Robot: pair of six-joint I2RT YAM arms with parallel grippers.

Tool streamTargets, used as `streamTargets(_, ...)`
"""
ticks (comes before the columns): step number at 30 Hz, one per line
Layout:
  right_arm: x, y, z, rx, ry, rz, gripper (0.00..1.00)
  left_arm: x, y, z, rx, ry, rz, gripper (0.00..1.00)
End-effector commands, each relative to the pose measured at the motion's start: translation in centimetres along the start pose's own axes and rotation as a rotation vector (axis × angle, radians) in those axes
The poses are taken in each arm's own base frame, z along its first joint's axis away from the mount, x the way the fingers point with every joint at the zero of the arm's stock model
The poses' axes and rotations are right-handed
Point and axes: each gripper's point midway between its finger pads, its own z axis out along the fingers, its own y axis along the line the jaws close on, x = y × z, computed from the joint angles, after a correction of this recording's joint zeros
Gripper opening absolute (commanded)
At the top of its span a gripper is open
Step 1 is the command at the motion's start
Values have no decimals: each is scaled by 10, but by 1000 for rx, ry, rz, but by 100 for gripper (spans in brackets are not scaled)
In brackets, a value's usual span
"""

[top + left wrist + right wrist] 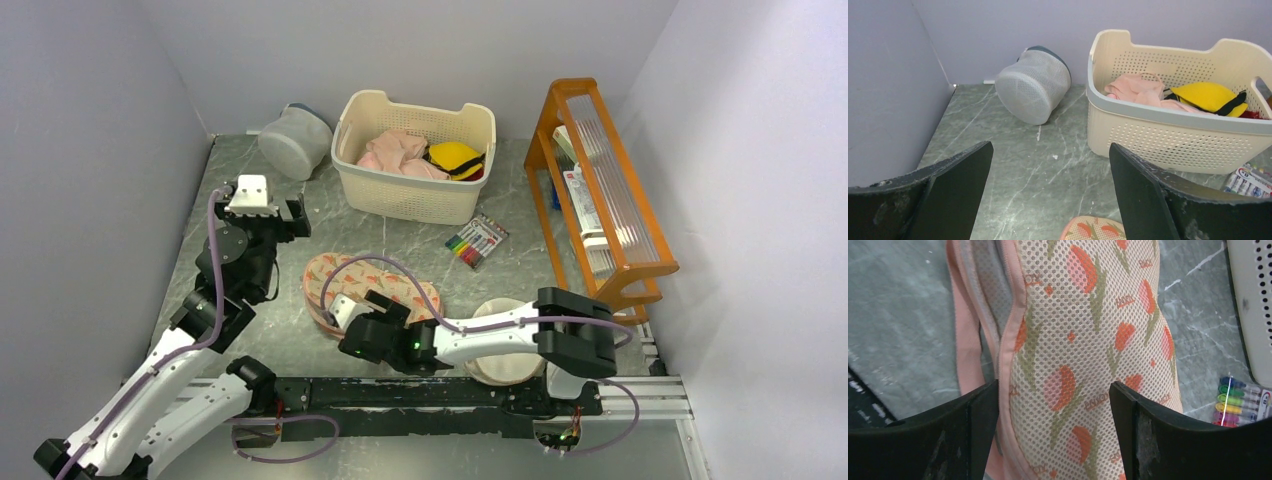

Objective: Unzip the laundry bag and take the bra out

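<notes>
The laundry bag [355, 278], peach mesh with an orange floral print, lies flat on the marble table in front of the basket. My right gripper [345, 318] is open and low over its near end. In the right wrist view the bag [1088, 340] fills the middle of the frame, and the gripper [1053, 432] has one finger on each side of the near lobe. A grey strip [982, 300] runs between pink edges along the bag's left side. The bra is hidden. My left gripper [292, 215] is open and empty [1050, 195], raised left of the bag, whose tip shows in that view [1093, 230].
A cream basket [400, 205] with pink clothes and a yellow item stands behind the bag. A grey mesh round bag [295, 140] lies at the back left. A marker pack [477, 240], an orange rack [600, 190] and a round cream pouch [505, 345] are on the right.
</notes>
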Motion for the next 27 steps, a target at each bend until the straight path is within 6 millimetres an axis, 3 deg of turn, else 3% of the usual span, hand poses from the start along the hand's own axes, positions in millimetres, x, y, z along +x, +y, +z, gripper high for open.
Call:
streamTargets(1, 4, -8, 8, 78, 40, -46, 75, -16, 8, -1, -26, -62, -16, 98)
streamTargets(7, -20, -7, 3, 70, -11, 3, 64, -15, 2, 1, 1, -50, -11, 98)
streamTargets(12, -35, -15, -9, 67, -66, 53, 60, -16, 1, 0, 10, -52, -10, 98)
streamTargets(17, -39, -30, -18, 135, -85, 86, 61, -16, 0, -1, 18, -53, -14, 98)
streamTargets(20, -40, -31, -18, 137, -81, 83, 70, -16, -1, 0, 23, -52, -12, 97)
streamTargets(27, -34, -54, -19, 249, -72, 141, 65, -17, 0, -1, 18, -57, -16, 98)
